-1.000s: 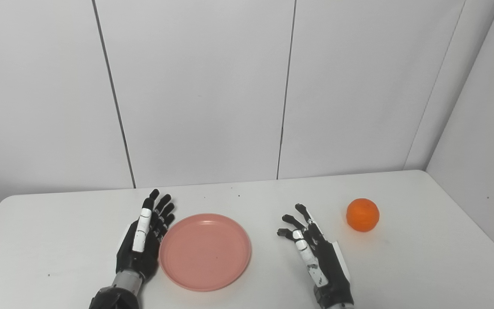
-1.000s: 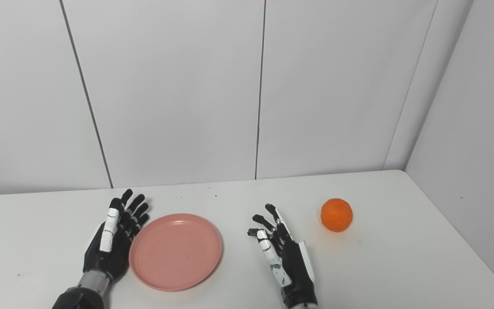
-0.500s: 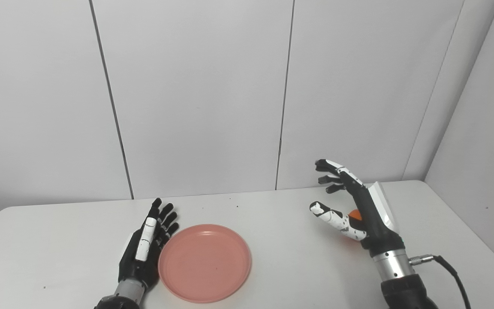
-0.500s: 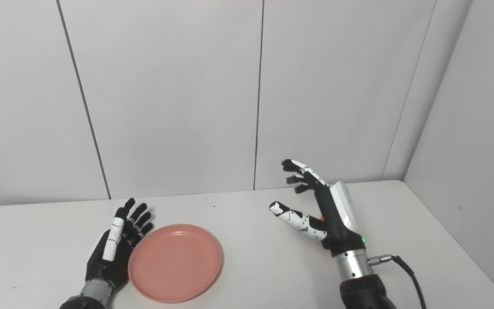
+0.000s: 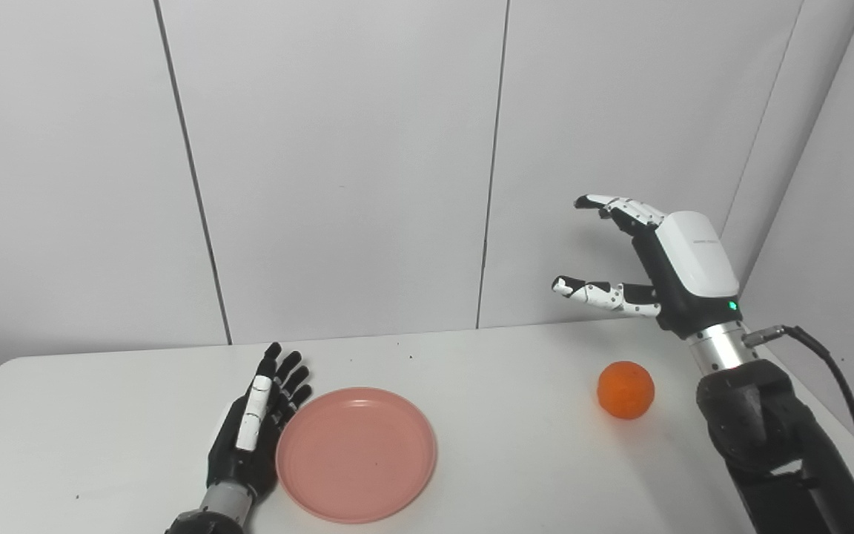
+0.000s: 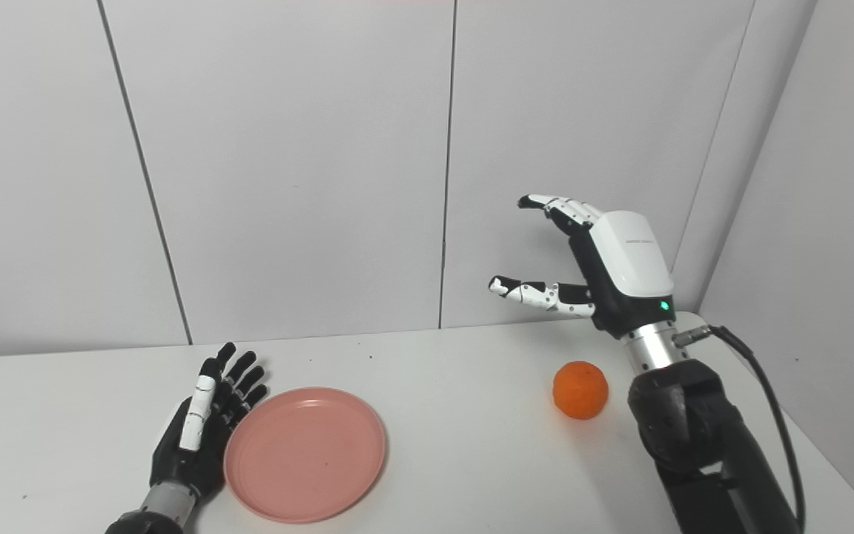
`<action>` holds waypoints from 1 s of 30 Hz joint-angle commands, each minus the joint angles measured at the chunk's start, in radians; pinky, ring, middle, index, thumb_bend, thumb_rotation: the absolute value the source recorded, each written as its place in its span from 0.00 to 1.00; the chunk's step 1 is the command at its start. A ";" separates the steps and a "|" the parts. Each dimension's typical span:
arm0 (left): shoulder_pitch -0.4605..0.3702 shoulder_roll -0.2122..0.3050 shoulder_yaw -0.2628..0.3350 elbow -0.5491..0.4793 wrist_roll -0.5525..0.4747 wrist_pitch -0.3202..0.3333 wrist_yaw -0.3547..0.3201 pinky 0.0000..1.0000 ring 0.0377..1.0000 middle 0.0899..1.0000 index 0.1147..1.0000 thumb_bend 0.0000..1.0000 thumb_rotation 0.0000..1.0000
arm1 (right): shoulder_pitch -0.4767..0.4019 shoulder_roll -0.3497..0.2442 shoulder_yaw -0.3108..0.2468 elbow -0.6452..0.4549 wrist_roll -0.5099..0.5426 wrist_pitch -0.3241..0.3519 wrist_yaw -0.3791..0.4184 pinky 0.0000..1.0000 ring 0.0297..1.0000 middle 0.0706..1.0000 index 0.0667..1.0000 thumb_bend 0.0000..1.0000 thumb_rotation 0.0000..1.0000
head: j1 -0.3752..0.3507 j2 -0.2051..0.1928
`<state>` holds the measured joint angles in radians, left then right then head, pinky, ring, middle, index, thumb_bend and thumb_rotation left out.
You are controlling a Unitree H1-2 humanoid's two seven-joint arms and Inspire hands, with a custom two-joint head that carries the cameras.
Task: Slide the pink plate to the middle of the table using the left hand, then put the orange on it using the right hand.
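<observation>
A pink plate (image 5: 356, 453) lies flat on the white bench (image 5: 516, 460), its left rim against the left robot hand (image 5: 253, 430), which rests with fingers spread, holding nothing. The right robot hand (image 5: 657, 263) hovers wide open above an orange (image 5: 625, 390), which sits below it, untouched. The plate looks light, rigid and slick, best pushed at its rim; the orange looks firm and prone to roll, so it wants an enclosing grasp around its middle.

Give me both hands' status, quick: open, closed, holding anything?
Left hand: open, flat on the table beside the plate, holding nothing.
Right hand: open, raised above the orange, holding nothing.
</observation>
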<state>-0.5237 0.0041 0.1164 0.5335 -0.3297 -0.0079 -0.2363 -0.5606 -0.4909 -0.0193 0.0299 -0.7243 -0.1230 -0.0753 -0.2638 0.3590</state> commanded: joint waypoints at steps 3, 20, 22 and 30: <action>0.008 -0.003 -0.007 0.011 0.008 0.058 0.013 0.96 0.96 0.96 1.00 0.77 0.73 | -0.080 -0.073 0.046 0.072 -0.090 0.032 0.016 0.70 0.76 0.77 0.72 0.77 0.86 | 0.001 0.001; 0.023 -0.005 -0.009 -0.026 0.013 0.081 0.017 0.95 0.96 0.96 1.00 0.81 0.74 | -0.148 -0.106 0.175 0.384 -0.175 0.060 0.006 0.68 0.73 0.75 0.73 0.81 0.84 | 0.015 0.014; 0.024 -0.004 -0.009 -0.030 0.011 0.086 0.016 0.96 0.96 0.97 1.00 0.80 0.74 | -0.150 -0.102 0.175 0.411 -0.160 0.057 0.003 0.68 0.74 0.76 0.73 0.80 0.84 | 0.013 0.015; 0.032 -0.006 -0.008 -0.051 0.010 0.108 0.019 0.96 0.96 0.96 1.00 0.78 0.74 | -0.137 -0.094 0.181 0.512 -0.109 0.046 -0.031 0.67 0.73 0.75 0.73 0.79 0.83 | 0.016 0.020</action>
<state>-0.5106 0.0021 0.1146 0.4788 -0.3237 0.0582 -0.2299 -0.6545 -0.5640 0.1702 0.5569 -0.8558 -0.0850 -0.0612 -0.2485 0.3773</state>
